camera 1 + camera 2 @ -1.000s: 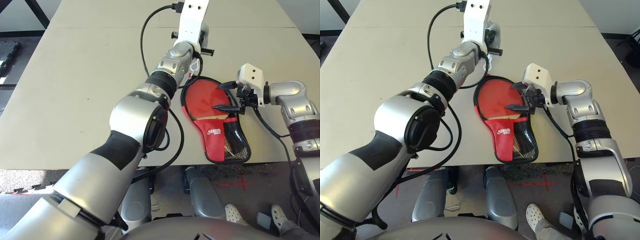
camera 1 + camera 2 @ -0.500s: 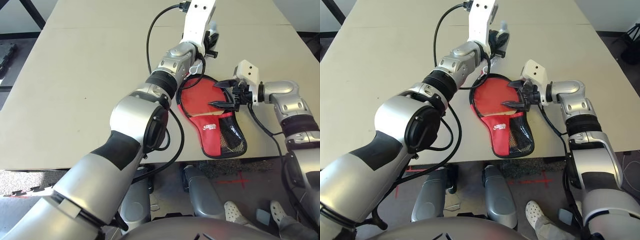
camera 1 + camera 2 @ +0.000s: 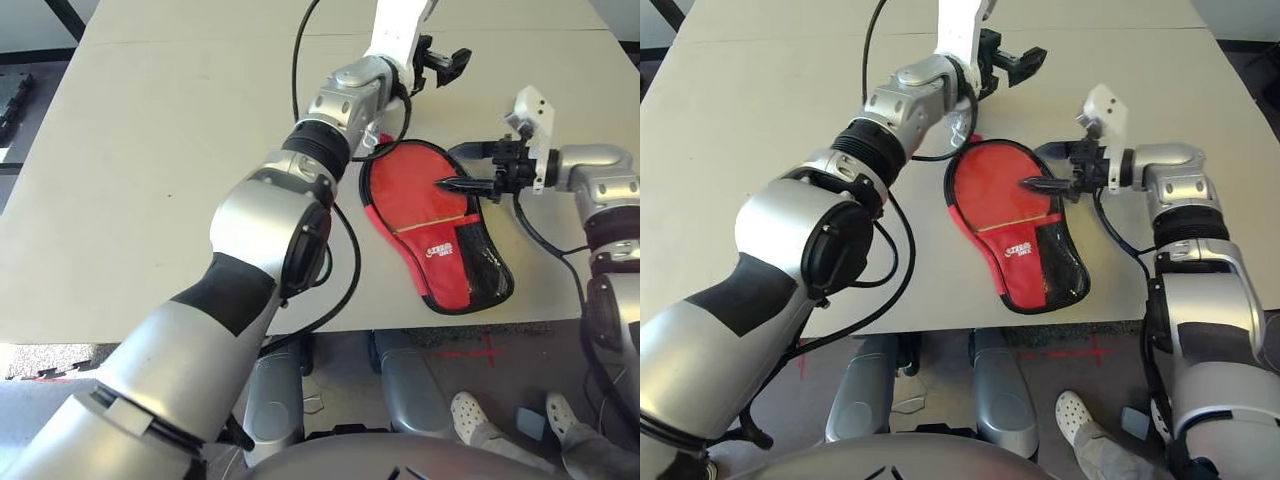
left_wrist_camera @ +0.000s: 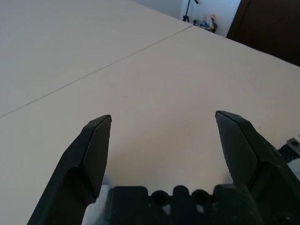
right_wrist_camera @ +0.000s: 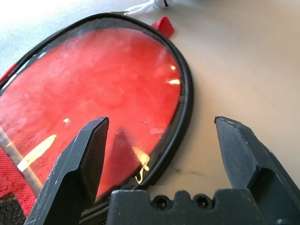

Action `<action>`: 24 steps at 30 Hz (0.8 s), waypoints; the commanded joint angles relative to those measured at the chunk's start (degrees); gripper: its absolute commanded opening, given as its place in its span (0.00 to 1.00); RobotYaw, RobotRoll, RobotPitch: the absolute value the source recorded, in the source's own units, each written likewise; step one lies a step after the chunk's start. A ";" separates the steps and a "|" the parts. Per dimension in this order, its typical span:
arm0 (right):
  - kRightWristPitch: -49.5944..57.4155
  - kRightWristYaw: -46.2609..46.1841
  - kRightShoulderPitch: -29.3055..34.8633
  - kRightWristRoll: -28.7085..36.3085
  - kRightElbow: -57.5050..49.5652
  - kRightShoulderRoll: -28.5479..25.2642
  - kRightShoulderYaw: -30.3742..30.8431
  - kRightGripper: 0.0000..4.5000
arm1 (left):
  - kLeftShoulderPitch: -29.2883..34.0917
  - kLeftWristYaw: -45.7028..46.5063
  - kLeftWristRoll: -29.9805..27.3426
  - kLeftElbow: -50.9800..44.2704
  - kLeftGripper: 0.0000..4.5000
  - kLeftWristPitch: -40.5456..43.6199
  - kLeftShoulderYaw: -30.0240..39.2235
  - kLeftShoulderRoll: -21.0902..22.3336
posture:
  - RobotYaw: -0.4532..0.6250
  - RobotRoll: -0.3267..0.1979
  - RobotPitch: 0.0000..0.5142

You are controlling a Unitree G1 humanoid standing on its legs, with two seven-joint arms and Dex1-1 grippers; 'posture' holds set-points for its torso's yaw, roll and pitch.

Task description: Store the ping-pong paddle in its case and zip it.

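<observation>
The red case (image 3: pixel 446 281) lies flat near the table's front right, with its white logo and black mesh pocket on the narrow end. In its round end sits the ping-pong paddle (image 5: pixel 98 93), red face up, ringed by the black zipper edge (image 5: pixel 186 98); the handle is hidden under the case's red cover. My right gripper (image 3: pixel 445 168) hovers open just over the right side of the round end, one finger above the red face. My left gripper (image 3: pixel 445 65) is open above bare table beyond the case, touching nothing.
A small red tab (image 5: pixel 164 26) and a white cord sit at the case's far rim. The left arm's black cable (image 3: pixel 300 60) loops above the table. The table's front edge (image 3: pixel 300 330) runs just past the case's narrow end. A seam (image 4: pixel 93 70) crosses the tabletop.
The camera has shifted. My left gripper has drawn away from the case's far rim to the table beyond it. The right gripper stays open over the paddle, now nearer the right rim.
</observation>
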 commanded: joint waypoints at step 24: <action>-4.44 -9.48 -11.55 -1.57 11.38 3.81 -3.50 1.00 | 37.57 -22.65 -7.54 -74.85 0.99 42.75 -20.42 15.14 | 0.38 0.62 0.56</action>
